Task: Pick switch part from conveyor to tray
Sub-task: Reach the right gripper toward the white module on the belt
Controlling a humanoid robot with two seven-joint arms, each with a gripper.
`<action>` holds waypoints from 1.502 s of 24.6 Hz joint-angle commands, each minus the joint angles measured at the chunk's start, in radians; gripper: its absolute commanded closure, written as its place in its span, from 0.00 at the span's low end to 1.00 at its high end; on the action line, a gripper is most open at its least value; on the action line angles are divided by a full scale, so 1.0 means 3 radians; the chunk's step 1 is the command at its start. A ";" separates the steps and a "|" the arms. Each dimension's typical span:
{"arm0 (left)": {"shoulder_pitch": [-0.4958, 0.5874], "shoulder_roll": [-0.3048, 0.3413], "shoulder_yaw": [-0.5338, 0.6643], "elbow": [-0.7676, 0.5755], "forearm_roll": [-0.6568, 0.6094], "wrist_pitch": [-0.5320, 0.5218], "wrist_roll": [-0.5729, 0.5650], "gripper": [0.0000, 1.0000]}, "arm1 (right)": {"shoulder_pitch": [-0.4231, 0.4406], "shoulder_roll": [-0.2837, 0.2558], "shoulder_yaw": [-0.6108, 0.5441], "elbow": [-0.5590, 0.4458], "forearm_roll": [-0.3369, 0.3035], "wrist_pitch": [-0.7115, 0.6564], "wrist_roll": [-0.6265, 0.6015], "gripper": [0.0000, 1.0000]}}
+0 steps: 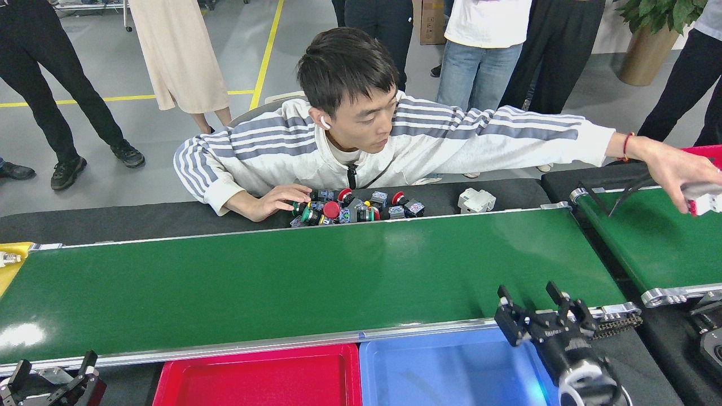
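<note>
The conveyor (293,282) is the wide green belt across the middle, with its black drive chain (617,324) at the near right corner. No switch part lies on the belt. Several switch parts (352,210) sit in a pile on the black strip behind it, under a person's hand (271,200). A white switch part (476,200) lies apart to the right. A red tray (259,378) and a blue tray (451,366) sit at the near edge. My right gripper (530,299) is open over the belt's near right edge. My left gripper (56,369) is open at the bottom left.
The person leans over the far side, the other hand (677,169) holding a white and red part (705,200) over a second green belt (648,242) at the right. A yellow bin (8,270) sits at the left end. Other people stand behind.
</note>
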 commanded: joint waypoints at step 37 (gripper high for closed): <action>-0.0223 0.0094 -0.0194 0.0222 0.0047 0.0003 0.0039 0.00 | 0.0268 0.0143 -0.0388 -0.0208 0.0072 0.0151 -0.0006 0.00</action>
